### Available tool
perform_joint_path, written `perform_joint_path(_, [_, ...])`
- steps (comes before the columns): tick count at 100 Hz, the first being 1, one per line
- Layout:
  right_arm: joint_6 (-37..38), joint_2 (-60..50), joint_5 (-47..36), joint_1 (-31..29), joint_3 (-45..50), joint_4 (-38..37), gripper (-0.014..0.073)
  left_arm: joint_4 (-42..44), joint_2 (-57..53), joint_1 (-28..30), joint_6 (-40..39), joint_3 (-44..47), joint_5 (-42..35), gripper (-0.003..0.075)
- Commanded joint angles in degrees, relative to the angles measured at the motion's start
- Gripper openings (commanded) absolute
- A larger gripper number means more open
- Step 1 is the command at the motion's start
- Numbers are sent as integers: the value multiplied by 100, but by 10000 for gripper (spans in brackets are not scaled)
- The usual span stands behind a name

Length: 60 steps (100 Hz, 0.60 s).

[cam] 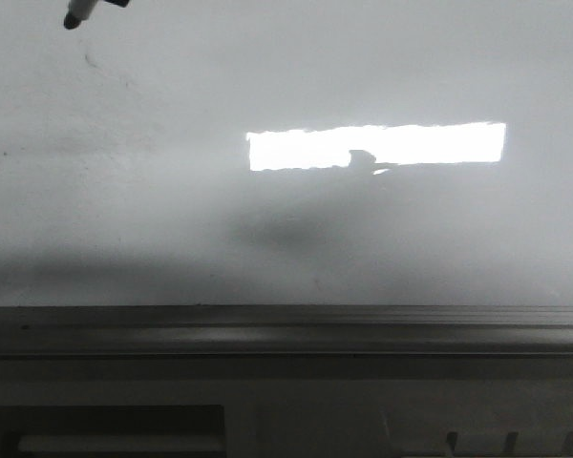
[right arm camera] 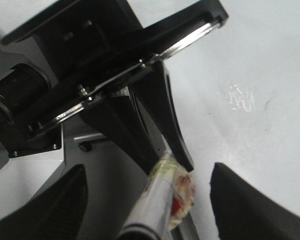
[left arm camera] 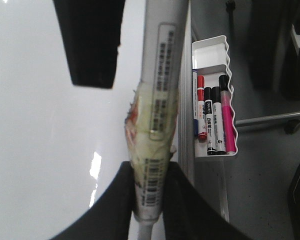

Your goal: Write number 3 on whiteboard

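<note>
The whiteboard (cam: 286,219) fills the front view, with its grey metal frame (cam: 286,329) along the near edge. A marker tip (cam: 74,19) pokes in at the top left. Just under it lies a short, faint dark stroke (cam: 94,62); I cannot make out a full number 3. My left gripper (left arm camera: 150,200) is shut on the taped white marker barrel (left arm camera: 157,115), over the whiteboard (left arm camera: 40,140). In the right wrist view, my right gripper (right arm camera: 147,172) is open, its fingers wide apart on either side of the marker (right arm camera: 157,200) and the left gripper (right arm camera: 140,115).
A bright rectangular light reflection (cam: 377,146) sits on the board right of centre. A white tray (left arm camera: 225,55) beside the board's frame holds several markers (left arm camera: 212,120). A black block (left arm camera: 92,40) hangs over the board in the left wrist view.
</note>
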Motion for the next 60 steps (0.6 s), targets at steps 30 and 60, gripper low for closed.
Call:
perform_joint_path(30, [-46,312,-144,38,-246,291,-61,-274,-77,-47,-582,-192,-250,78])
perform_joint_path(60, [-46,312,-451,38,-246,291,-61,-466,-863,-9,-1463,-192,-334,567])
